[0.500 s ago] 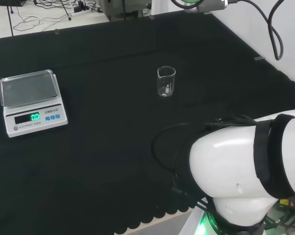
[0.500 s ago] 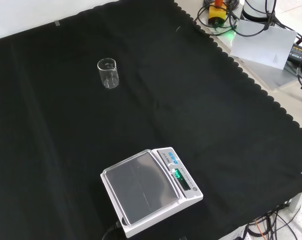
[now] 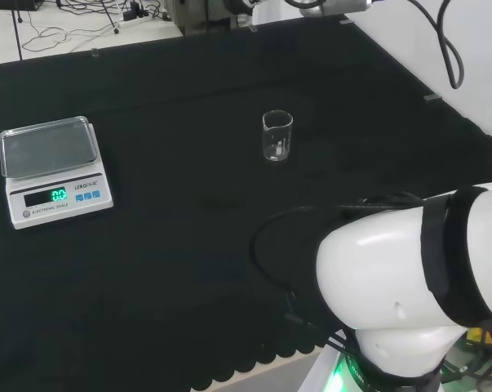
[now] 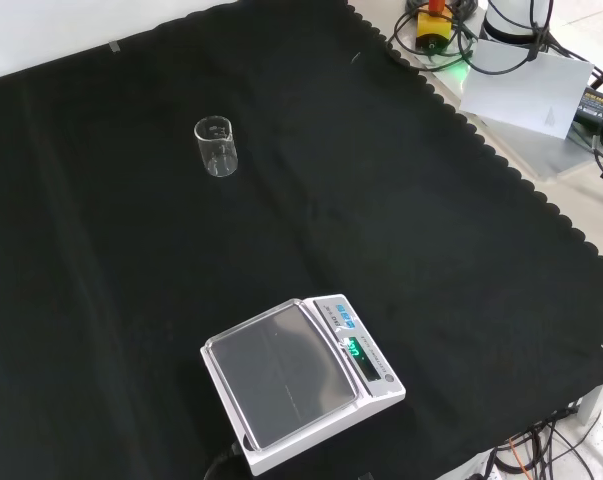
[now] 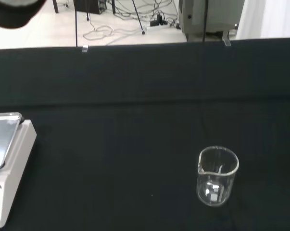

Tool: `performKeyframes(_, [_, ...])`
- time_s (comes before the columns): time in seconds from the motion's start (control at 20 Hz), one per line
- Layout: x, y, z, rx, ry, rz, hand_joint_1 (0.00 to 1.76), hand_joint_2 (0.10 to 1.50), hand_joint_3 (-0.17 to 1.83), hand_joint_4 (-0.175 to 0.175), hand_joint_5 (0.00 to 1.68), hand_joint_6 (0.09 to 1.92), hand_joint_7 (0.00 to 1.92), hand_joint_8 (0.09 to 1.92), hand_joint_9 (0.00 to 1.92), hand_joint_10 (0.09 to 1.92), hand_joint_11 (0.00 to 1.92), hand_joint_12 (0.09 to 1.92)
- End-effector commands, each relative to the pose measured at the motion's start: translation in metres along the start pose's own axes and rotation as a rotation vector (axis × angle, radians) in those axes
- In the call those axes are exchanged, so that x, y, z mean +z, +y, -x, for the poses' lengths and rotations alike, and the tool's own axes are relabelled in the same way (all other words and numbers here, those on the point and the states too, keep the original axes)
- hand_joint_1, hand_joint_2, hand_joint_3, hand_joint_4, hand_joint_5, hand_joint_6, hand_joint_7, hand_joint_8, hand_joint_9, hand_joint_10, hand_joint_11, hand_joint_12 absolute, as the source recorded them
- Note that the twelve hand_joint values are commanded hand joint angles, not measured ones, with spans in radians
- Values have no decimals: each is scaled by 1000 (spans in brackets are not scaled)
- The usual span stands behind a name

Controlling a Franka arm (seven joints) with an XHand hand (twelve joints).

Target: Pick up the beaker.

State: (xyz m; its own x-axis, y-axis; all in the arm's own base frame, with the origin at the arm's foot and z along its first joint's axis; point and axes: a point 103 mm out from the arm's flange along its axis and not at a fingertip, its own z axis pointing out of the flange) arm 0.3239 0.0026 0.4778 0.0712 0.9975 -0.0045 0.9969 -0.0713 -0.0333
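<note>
The beaker stands upright on the black cloth, and nothing touches it. In the head view it is a little past the middle of the bench, toward the far edge, and well apart from the scale that sits near the left edge. In the front view the beaker is in the far left part of the cloth, and the scale is near the front edge, closer to the camera.

From my wrist camera the beaker lies ahead of me and lower, with bare cloth between us, so I judge that I am above it and some way back from it. My next move turns on this: I must go forward and down until the glass wall is between my fingers and thumb. Its long axis is vertical, so a grasp from the side looks more suitable to me than one from above.

A dark blurred shape in one corner of the wrist view may be a part of my hand, but I am not sure. I cannot tell if my fingers are spread or curled.

The beaker is 1 small piece of clear glass with a pouring lip on the rim. It looks empty. The task is not yet begun.
</note>
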Motion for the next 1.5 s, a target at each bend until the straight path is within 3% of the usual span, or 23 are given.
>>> performKeyframes(0.05, [1,-1,-5,3,0,16,622,735,207,1,152,87,161,768,176,873,0,1205])
performKeyframes(0.45, [17,17,5,19,5,6,623,736,205,2,147,87,159,764,171,872,0,1193])
performKeyframes(1.1, [72,76,36,40,5,-78,629,738,203,5,145,87,156,758,167,872,0,1173])
performKeyframes(1.5, [122,118,54,45,13,-142,633,739,202,5,145,87,156,756,166,871,0,1165])
